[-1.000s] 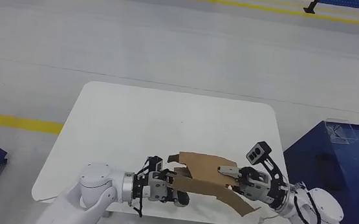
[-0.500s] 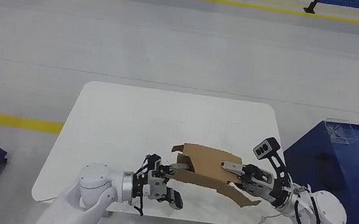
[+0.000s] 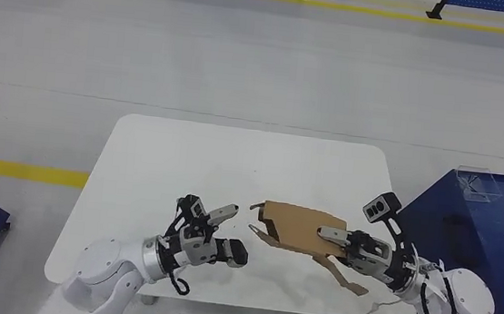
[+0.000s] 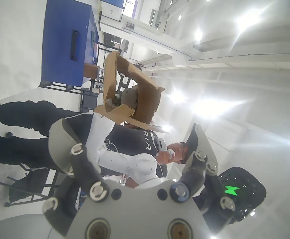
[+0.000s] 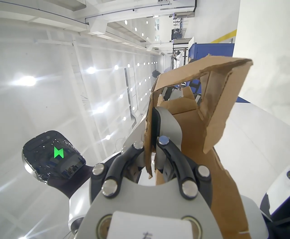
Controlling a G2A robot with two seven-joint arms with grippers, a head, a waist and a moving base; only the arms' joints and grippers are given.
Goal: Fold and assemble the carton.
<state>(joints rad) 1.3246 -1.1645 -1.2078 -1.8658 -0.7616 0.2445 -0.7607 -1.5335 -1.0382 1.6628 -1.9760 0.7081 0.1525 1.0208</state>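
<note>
top view: right end effector (image 3: pixel 328 238) clamps carton (image 3: pixel 289 224) (partly folded).

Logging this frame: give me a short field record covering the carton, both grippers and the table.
carton: brown cardboard, partly folded, flaps hanging loose, over the near right part of the table
right gripper: shut on a carton panel
left gripper: open, beside the carton, not touching it
table: white, rounded corners
task state: carton not yet assembled
</note>
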